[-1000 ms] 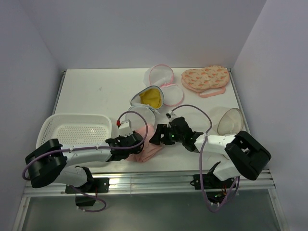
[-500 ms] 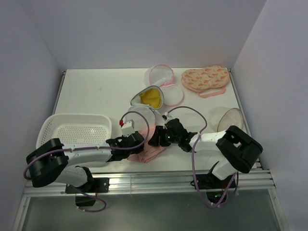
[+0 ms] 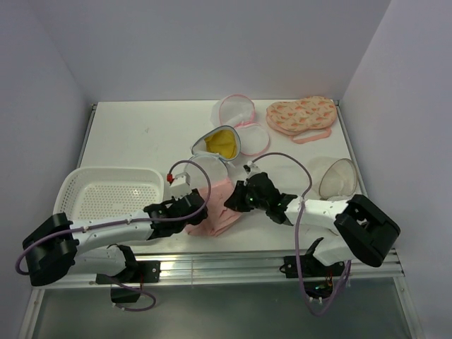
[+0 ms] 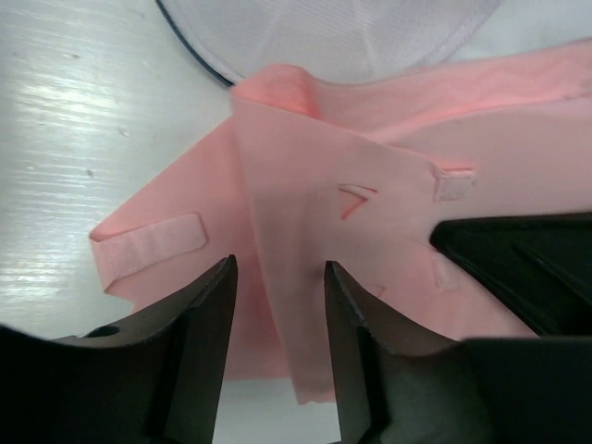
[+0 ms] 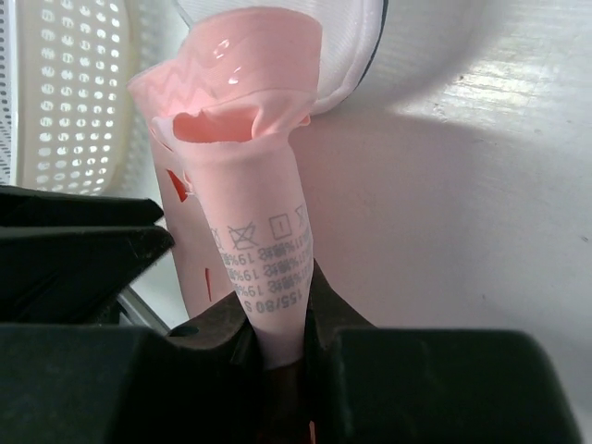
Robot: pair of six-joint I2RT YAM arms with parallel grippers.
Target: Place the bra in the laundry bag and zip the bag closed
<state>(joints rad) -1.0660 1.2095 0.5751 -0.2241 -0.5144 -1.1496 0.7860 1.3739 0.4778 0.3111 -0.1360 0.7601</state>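
Change: right pincer [image 5: 277, 356] closing from wide, now clamping label strip of bra [image 5: 250, 213]. Left pincer [image 4: 277, 314] hanging half-open, straddling a fold, gripping nothing. Bra lying on counter [image 3: 141, 134] at 6 o'clock of laundry bag [image 3: 203, 169], top edge reaching grey rim. Judging: grip secured, fold coming next.

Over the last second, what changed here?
The right gripper closed on a fold of the bra. The left gripper rose slightly, still over the bra. The laundry bag and basket stayed put.
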